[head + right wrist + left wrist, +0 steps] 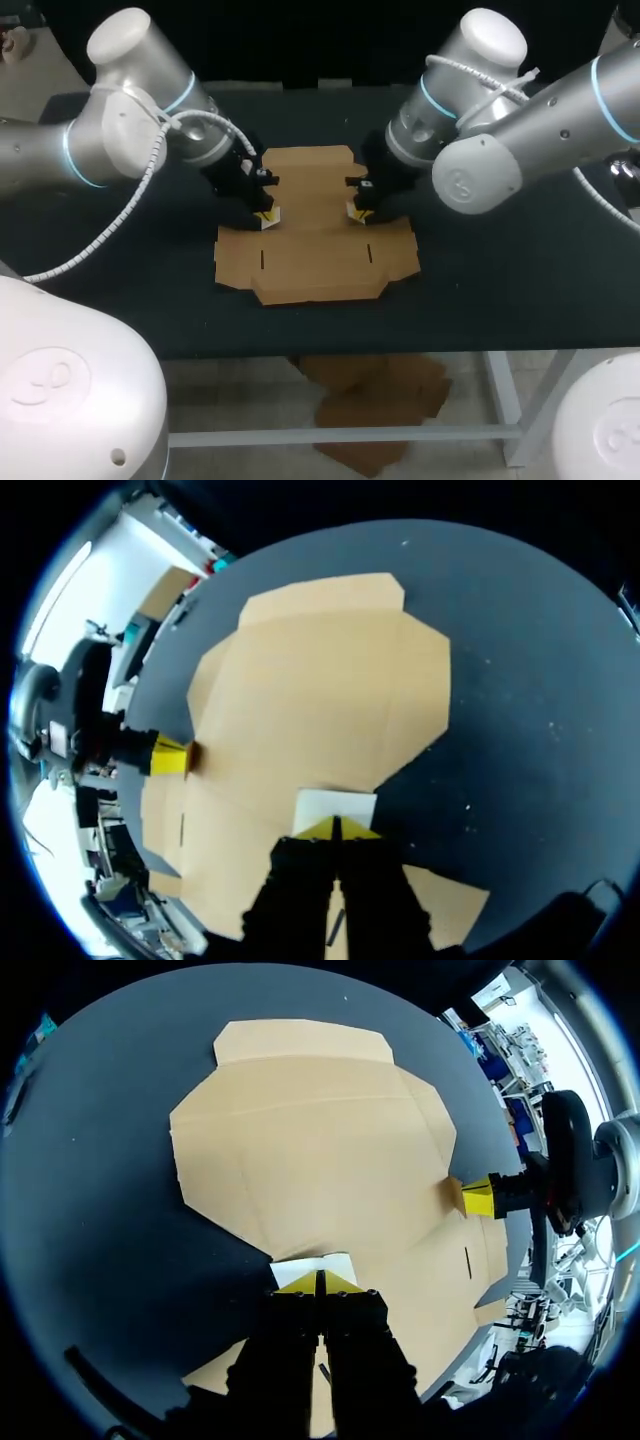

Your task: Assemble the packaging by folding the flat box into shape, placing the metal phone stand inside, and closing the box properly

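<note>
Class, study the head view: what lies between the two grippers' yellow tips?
Only a bare stretch of the flat box lies between the left gripper and the right gripper. Nothing rests on it, as the head view shows.

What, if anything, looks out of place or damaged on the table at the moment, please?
The box lies flat and undamaged on the table. The left pincer and the right pincer, both shut, hold up its side flaps. The only oddity: no phone stand shows anywhere on the table.
</note>
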